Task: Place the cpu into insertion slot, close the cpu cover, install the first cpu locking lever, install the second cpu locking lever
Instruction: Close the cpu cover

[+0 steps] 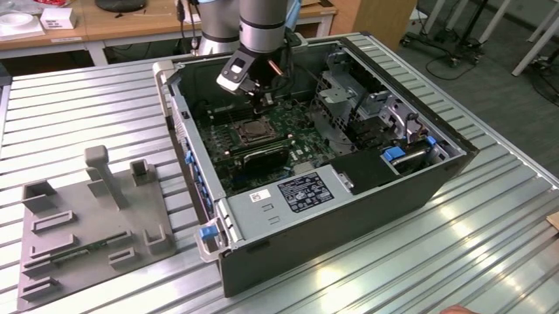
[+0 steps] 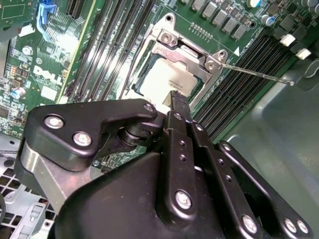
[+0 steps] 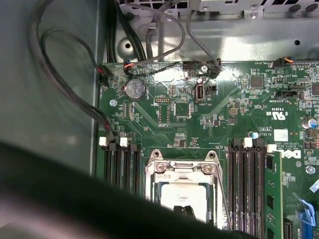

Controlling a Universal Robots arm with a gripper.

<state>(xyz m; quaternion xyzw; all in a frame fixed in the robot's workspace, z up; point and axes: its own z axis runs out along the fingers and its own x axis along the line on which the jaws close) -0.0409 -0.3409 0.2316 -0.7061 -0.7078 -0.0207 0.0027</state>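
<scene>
Closest to my cameras is the black metal gripper, its fingers drawn together at the tip with nothing clamped between them that I can see, and that tip sits right over the pale silvery-beige square cpu. The cpu lies seated in the small square dark insertion slot, with the silvery metal cpu cover apparently lying down around it – the chip shows through the cut-out. Just beside, a thin silvery wire locking lever juts out free over the long black memory slots, which flank the socket on both sides. Farther across the green motherboard sit a round silver coin battery and looping black cables along the wall. Around it all stands the open black computer case on a ribbed metal table – with a grey moulded fixture tray well apart toward the exterior view's left.
</scene>
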